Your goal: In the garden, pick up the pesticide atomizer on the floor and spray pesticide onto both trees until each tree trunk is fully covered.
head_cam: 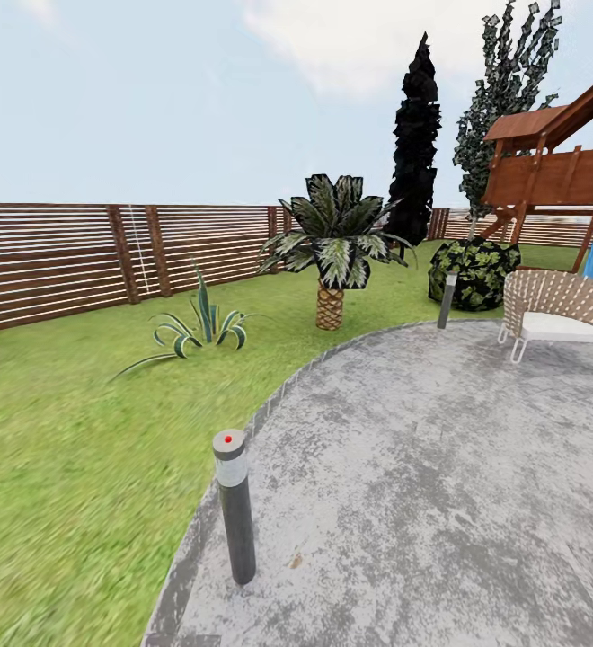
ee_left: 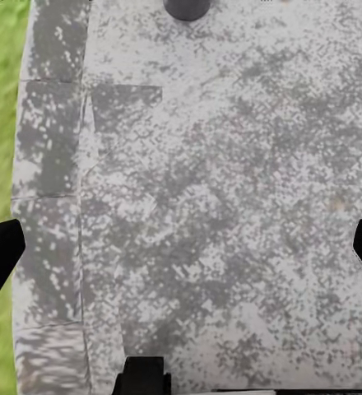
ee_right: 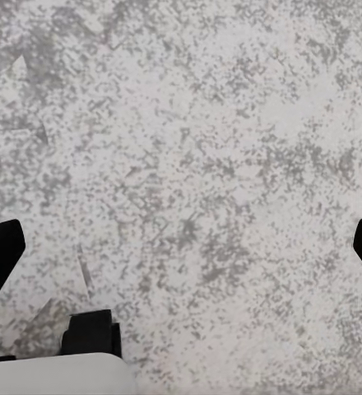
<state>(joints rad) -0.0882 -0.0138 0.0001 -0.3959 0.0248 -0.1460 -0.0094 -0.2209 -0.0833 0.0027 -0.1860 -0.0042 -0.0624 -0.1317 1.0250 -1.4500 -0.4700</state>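
Note:
I stand on a grey stone patio (head_cam: 422,467) at the edge of the garden lawn (head_cam: 54,422). The pesticide atomizer is out of view, but the two trees are in view. My left gripper (ee_left: 181,251) hangs open over the paving near its kerb, with black fingertips (ee_left: 0,255) far apart and nothing between them. The right gripper (ee_right: 181,255) is also open and empty above bare paving.
A grey bollard lamp (head_cam: 234,508) stands close on the patio kerb, a second one (head_cam: 446,299) farther off. On the lawn are an agave (head_cam: 202,328), a short palm (head_cam: 332,252) and a shrub (head_cam: 476,270). A wicker chair (head_cam: 562,314), a wooden play tower (head_cam: 557,166) and a slat fence (head_cam: 63,261) bound the area.

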